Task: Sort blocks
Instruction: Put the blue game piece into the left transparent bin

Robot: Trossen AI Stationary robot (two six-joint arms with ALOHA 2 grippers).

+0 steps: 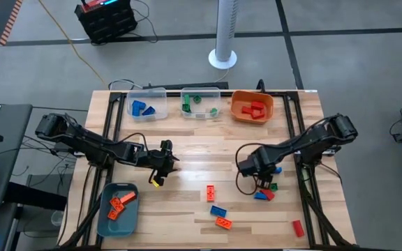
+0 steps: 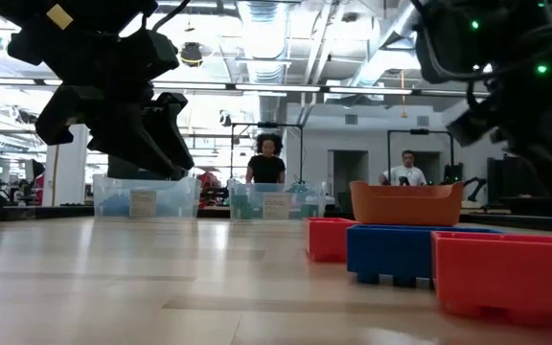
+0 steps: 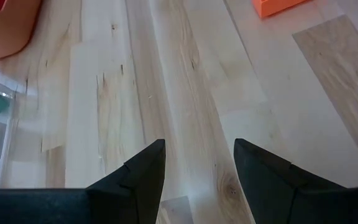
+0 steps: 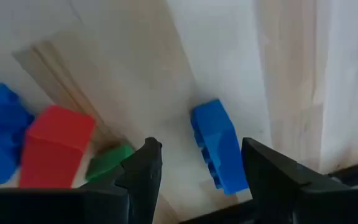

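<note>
Wooden table [image 1: 194, 150], both jaws open and empty, right over blue block [image 4: 218, 147] beside red block [image 4: 53, 152].

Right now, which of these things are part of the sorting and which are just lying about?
Part of the job:
small studded plastic bricks loose on the table
orange plastic bin of red bricks
clear bin of blue bricks
clear bin of green bricks
teal bin of orange bricks

Just about:
white pedestal post
black crate on the floor
</note>
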